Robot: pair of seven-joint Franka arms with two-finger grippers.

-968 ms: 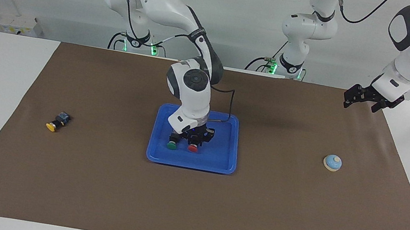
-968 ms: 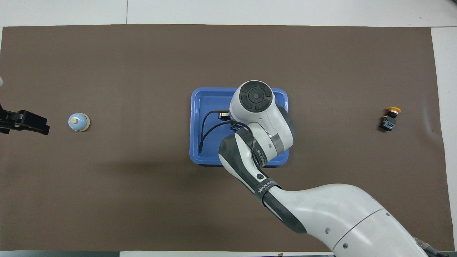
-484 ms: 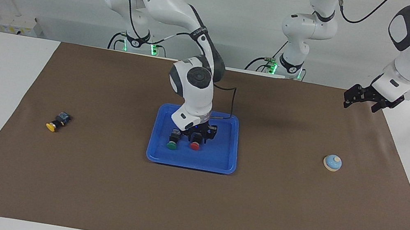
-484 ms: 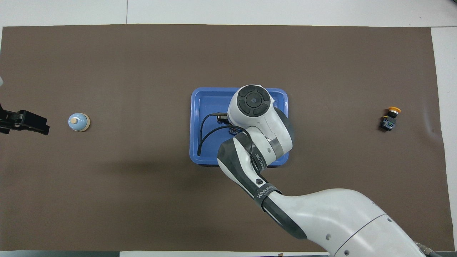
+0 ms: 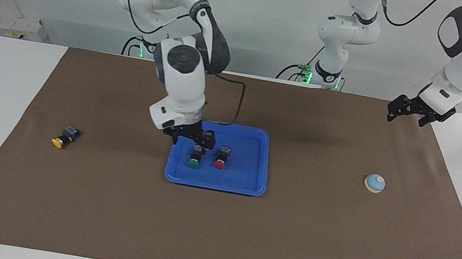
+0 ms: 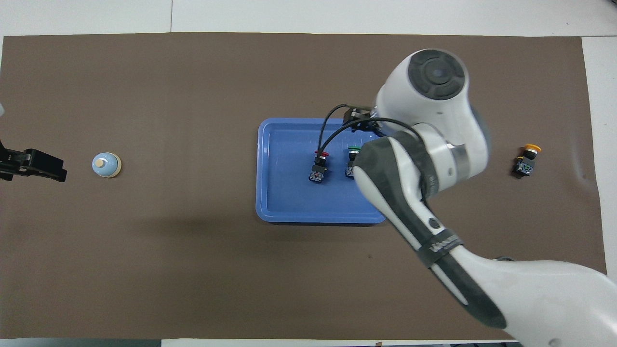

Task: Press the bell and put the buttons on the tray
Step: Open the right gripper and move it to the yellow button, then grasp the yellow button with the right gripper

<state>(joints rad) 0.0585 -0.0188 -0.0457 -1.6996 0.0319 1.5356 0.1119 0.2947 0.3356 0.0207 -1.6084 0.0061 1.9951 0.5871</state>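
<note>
The blue tray [image 5: 245,183] lies mid-table and also shows in the overhead view [image 6: 284,202]. The green button [image 5: 194,159] and the red button [image 5: 220,159] lie side by side in it, also seen from overhead as green [image 6: 352,161] and red [image 6: 319,166]. The yellow button [image 5: 64,138] lies on the mat toward the right arm's end [image 6: 526,160]. My right gripper [image 5: 191,139] is open and empty, raised over the tray's corner by the green button. The bell [image 5: 375,183] stands toward the left arm's end [image 6: 106,165]. My left gripper [image 5: 405,114] [image 6: 33,164] waits raised beside the bell.
A brown mat [image 5: 214,230] covers the white table. My right arm's forearm [image 6: 419,183] hangs over the tray's end toward the yellow button in the overhead view.
My right gripper has let go of the red button in the tray, risen, and swung toward the right arm's end of the table. The left arm has not moved.
</note>
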